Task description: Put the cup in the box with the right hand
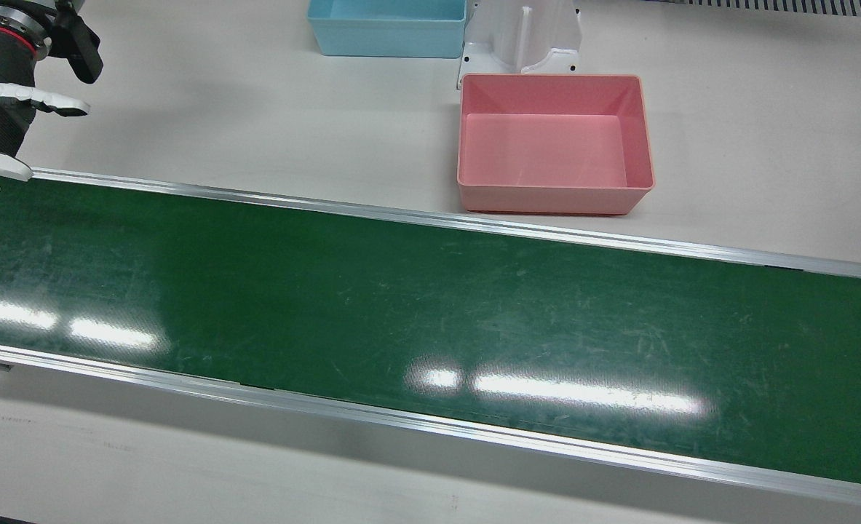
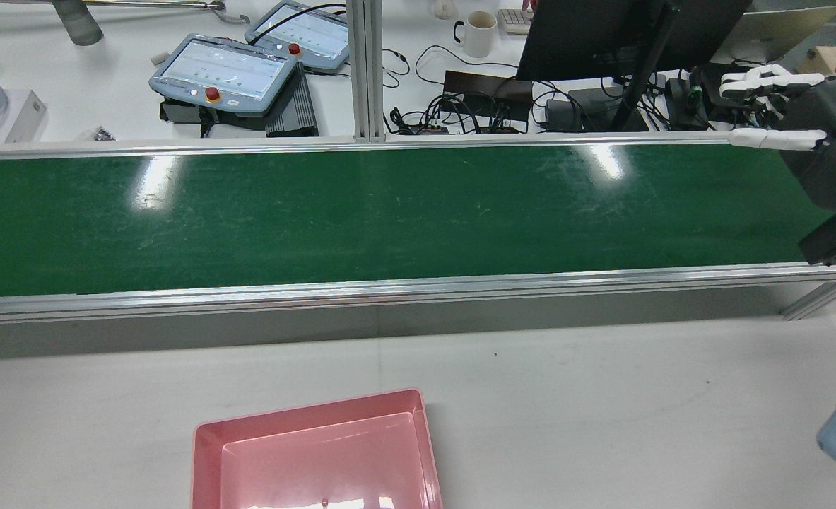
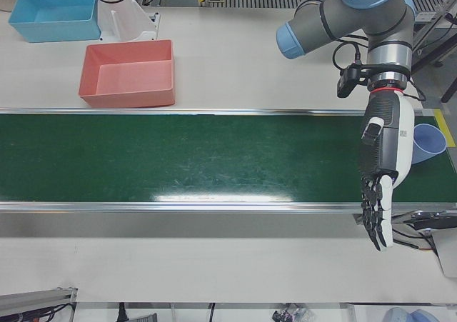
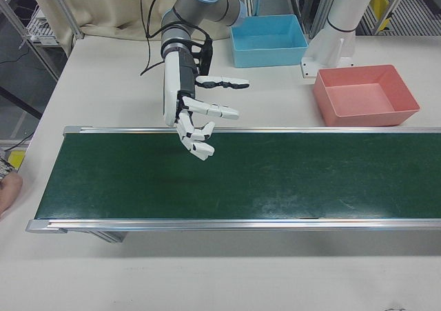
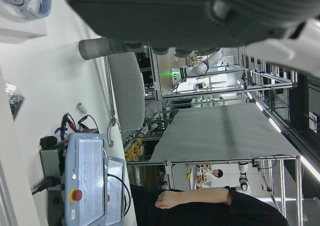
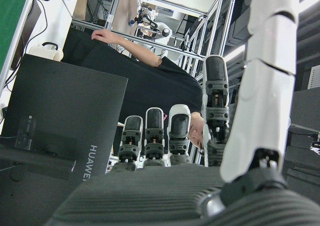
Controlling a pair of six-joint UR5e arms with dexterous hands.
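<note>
Both hands empty over the belt

The right hand (image 4: 196, 121) hangs open, fingers spread, above the green belt's (image 4: 241, 176) end; the left hand (image 3: 378, 193) reaches out nearly level, fingers extended, holding nothing. The pink box (image 1: 554, 142) sits empty beside the belt's far edge. A blue cup is at the belt's other end, by the left hand.

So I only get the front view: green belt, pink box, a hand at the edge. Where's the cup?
Observer: The left-front view shows a blue cup at the belt's end, by the left hand.
Operator: Is that hand holding it?
Observer: No, it hangs open, fingers reaching out nearly level, holding nothing.
Operator: And the hand I see?
Observer: The right hand; the right-front view shows it open and empty above the belt.
</note>
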